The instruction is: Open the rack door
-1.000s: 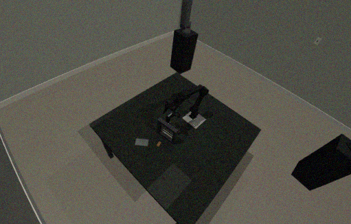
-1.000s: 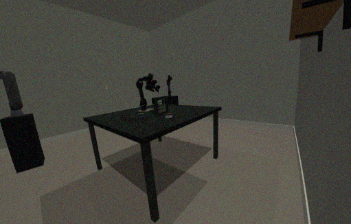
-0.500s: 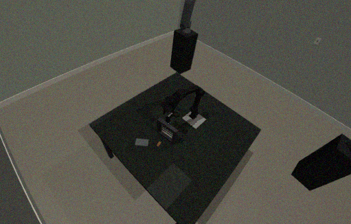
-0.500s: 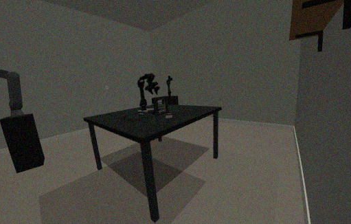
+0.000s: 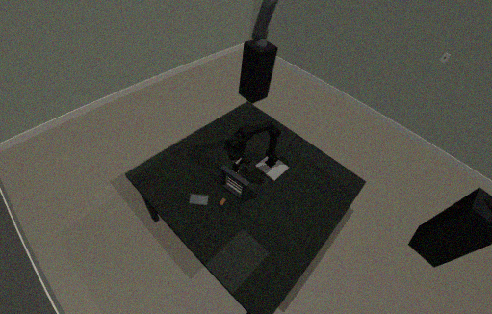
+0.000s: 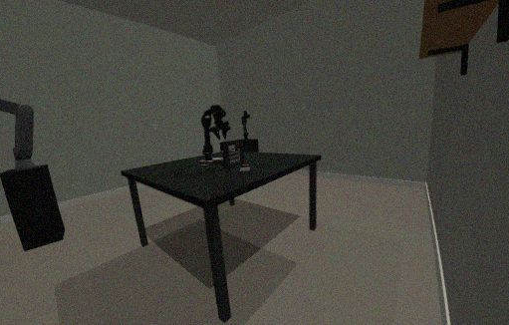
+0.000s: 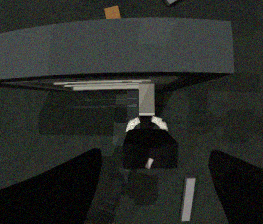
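The rack [image 5: 227,170] [image 6: 224,151] [image 7: 142,45] stands upright on the dark table [image 5: 299,212] [image 6: 175,176]; its blue-grey top edge crosses the upper wrist view. A light-grey block [image 7: 146,99] juts from its near side to a dark part [image 7: 150,145] with white patches, which looks like the handle seen from above. My gripper [image 7: 155,157] [image 6: 221,138] is open and points down above it. In the wrist view the dark part shows between the fingers, with gaps on both sides; nothing is gripped. How far the door is turned or open is unclear.
A pale flat plate [image 5: 198,199] and a small orange block [image 5: 222,201] [image 7: 112,12] lie beyond the rack. My arm's base stands on a white sheet [image 5: 277,170]. A pale strip [image 7: 188,199] shows below the handle in the wrist view, near the right finger.
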Robot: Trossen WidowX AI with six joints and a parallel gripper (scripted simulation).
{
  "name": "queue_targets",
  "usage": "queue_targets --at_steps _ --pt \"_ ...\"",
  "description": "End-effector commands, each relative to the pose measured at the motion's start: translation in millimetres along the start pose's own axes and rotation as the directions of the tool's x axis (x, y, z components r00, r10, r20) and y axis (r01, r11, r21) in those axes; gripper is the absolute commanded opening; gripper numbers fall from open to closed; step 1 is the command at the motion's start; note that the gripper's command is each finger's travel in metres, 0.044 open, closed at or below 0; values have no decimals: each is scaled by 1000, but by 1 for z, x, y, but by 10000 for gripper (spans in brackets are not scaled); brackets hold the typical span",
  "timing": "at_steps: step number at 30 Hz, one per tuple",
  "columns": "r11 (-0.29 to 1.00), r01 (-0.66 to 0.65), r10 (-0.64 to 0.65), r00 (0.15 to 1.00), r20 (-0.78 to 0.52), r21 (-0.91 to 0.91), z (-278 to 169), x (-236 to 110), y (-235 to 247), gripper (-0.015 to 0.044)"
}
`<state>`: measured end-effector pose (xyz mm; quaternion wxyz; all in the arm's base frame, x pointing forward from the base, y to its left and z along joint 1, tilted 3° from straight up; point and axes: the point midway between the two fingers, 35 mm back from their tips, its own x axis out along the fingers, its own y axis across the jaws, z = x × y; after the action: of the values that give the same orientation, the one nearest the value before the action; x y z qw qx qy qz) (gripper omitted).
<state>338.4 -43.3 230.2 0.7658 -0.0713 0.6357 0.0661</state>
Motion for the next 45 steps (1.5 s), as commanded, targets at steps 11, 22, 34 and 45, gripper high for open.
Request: queue_targets --at_steps 11,22,34,45 --pt "1000 -29 28 996 -86 -11 -6 8 0 299" --pt "1000 -27 25 992 -120 -14 -7 26 0 299" --pt "1000 -23 20 987 -157 -17 -10 45 1 299" --pt "1000 -20 16 981 -191 -20 -14 62 2 299"
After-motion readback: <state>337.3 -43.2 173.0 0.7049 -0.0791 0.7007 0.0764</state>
